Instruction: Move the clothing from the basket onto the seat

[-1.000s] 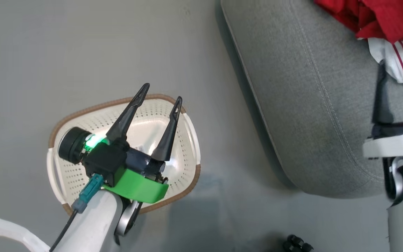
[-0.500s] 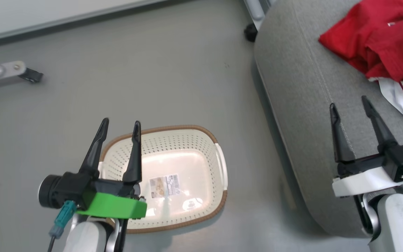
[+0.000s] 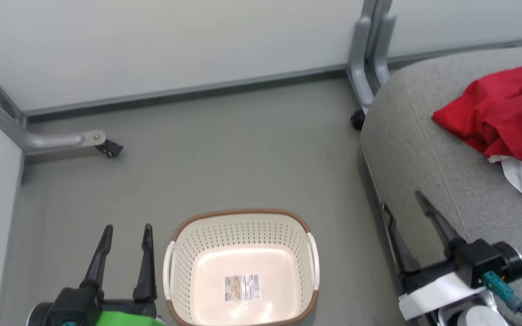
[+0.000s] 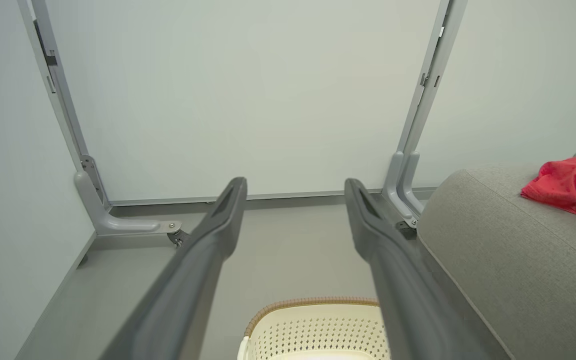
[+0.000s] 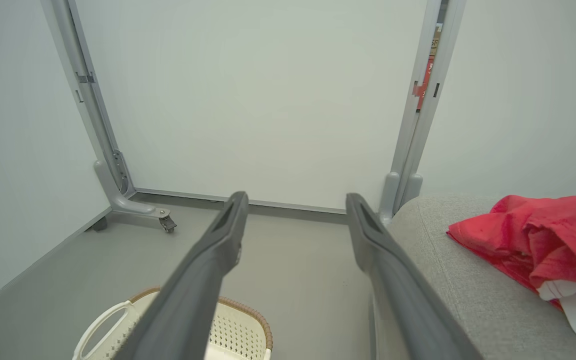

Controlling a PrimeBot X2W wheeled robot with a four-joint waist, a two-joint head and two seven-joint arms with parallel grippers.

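In the head view the basket point(image 3: 243, 212) sits on the grey floor point(image 3: 224, 149), a label sticker point(image 3: 242, 287) on its bottom, while the clothing point(image 3: 501, 113) (red, with a white striped piece beneath) lies bunched on the seat point(image 3: 424, 149), well apart from the basket. The left gripper point(image 3: 128, 227) hangs just left of the basket, the right gripper point(image 3: 401, 200) by the seat's near edge. Both stand wide open and hold nothing. In the left wrist view, spread fingers point(image 4: 208, 250) frame the basket's far rim. In the right wrist view, spread fingers point(image 5: 393, 280) point toward the wall, with the clothing on the seat at right.
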